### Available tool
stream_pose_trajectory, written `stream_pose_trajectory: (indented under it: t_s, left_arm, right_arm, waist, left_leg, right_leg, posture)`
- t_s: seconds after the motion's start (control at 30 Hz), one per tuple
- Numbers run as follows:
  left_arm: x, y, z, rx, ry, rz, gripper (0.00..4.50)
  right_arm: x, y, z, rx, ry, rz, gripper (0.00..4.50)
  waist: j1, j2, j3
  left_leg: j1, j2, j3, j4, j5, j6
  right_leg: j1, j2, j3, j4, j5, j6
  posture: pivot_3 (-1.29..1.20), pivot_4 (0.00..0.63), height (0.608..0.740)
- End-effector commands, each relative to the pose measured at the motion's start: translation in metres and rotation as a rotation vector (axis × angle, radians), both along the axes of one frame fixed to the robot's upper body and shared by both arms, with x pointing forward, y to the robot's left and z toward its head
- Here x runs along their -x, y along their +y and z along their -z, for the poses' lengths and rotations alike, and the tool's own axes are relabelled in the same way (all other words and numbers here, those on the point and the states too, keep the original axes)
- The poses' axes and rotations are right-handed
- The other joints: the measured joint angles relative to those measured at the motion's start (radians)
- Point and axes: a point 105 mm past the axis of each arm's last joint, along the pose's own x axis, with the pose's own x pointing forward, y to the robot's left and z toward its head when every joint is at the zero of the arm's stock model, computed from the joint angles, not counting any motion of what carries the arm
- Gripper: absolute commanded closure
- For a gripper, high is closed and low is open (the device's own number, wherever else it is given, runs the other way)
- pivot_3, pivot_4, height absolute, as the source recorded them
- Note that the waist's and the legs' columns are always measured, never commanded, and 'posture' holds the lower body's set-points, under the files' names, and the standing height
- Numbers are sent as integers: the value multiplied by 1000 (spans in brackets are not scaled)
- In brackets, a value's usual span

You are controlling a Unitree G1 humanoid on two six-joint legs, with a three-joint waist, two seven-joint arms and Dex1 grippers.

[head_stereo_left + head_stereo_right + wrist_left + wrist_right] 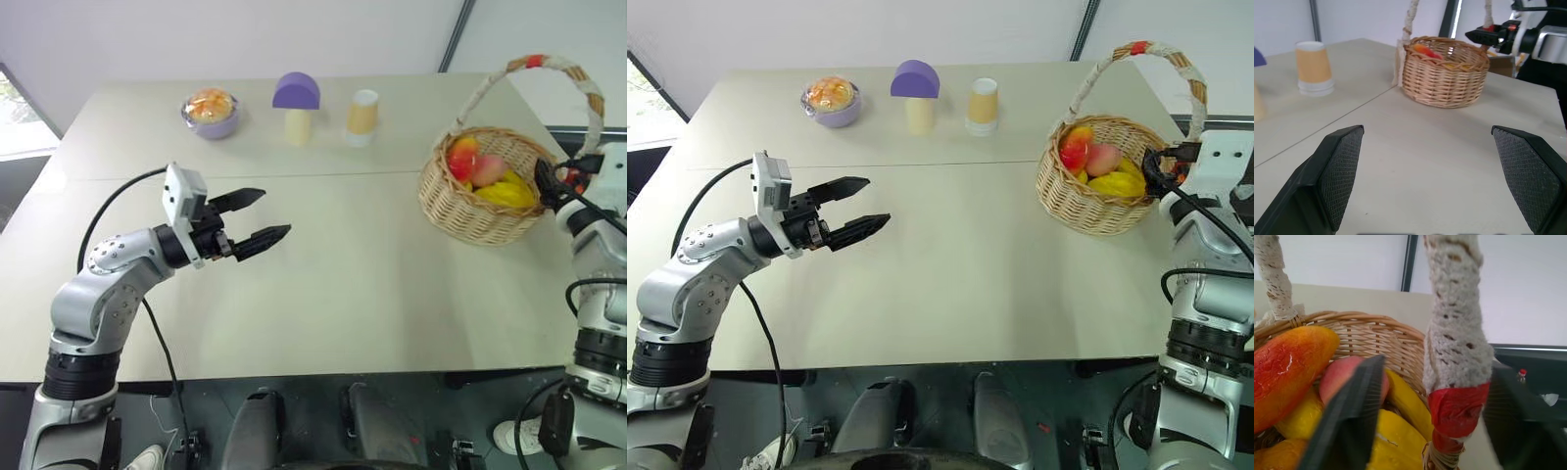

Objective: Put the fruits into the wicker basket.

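1. The right hand point(549, 184) sits at the wicker basket point(468, 211)'s right rim, partly cut off by the picture edge in the head views; in the right wrist view its two fingers stand apart on either side of the handle's base, holding nothing.
2. The fruits lie piled inside the basket, so each is partly hidden: a red-orange mango point(1288, 369), a pink peach point(1339, 377) and yellow lemon-like pieces point(1405, 404) whose number cannot be told.
3. The left hand point(257, 217) hovers over the bare middle of the table point(372, 284), fingers spread wide and empty; its pads point(1342, 171) show a fine cross-hatched texture.
4. One basket stands at the table's right end, round, of tan woven cane, with a tall arched handle point(1457, 328) wrapped in white lacy cloth and banded red.
5. Along the far edge stand three things: a purple bowl point(212, 123) holding an orange bun, a purple-capped mushroom toy point(296, 106) and a paper cup point(361, 117).
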Motion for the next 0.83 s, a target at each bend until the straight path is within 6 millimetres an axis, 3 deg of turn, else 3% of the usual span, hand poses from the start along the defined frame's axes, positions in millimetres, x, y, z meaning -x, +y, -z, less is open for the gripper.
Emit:
stream_pose_trajectory:
  t_s: [0.03,0.13,0.27,0.4,0.5,0.63,0.83]
  left_arm:
    - [-6,13,-10,1,-52,-64,0]
    - [-12,33,1,-52,-37,-149,0]
    - [-15,60,18,-112,-11,-249,0]
    - [-13,86,29,-128,7,-368,0]
    - [-8,106,36,-115,14,-469,0]
    - [-2,115,44,-104,22,-528,0]
    - [4,114,52,-86,43,-540,0]
  right_arm:
    - [27,3,-27,102,-67,-77,866]
    - [47,19,-14,137,3,-249,866]
    - [60,61,9,202,126,-509,866]
    - [60,115,23,196,150,-755,866]
    - [47,144,32,159,128,-846,866]
    - [29,155,41,146,121,-874,866]
    - [16,153,44,139,120,-897,866]
  waist:
    - [4,0,0]
    - [2,0,0]
    - [-12,0,0]
    - [-26,0,0]
    - [-32,0,0]
    - [-22,-1,0]
    - [2,-1,0]
  left_leg:
    - [0,0,0,0,0,0]
    - [-1,0,-1,0,0,0]
    - [3,1,-1,-1,0,1]
    - [10,2,-1,-1,0,1]
    - [16,3,-1,-2,0,1]
    - [15,4,-1,-2,0,1]
    - [14,2,-2,-2,-1,1]
  right_leg:
    - [0,0,0,0,0,0]
    - [0,-1,-1,-1,0,0]
    - [1,0,1,-1,0,0]
    - [7,2,2,0,0,0]
    - [14,2,1,-1,-1,0]
    - [14,2,1,-2,-1,0]
    - [16,-2,0,-5,0,0]
  posture:
    - [0,150,740]
    - [0,150,740]
    - [0,150,740]
    - [0,150,740]
    - [0,150,740]
    - [0,150,740]
    - [0,150,740]
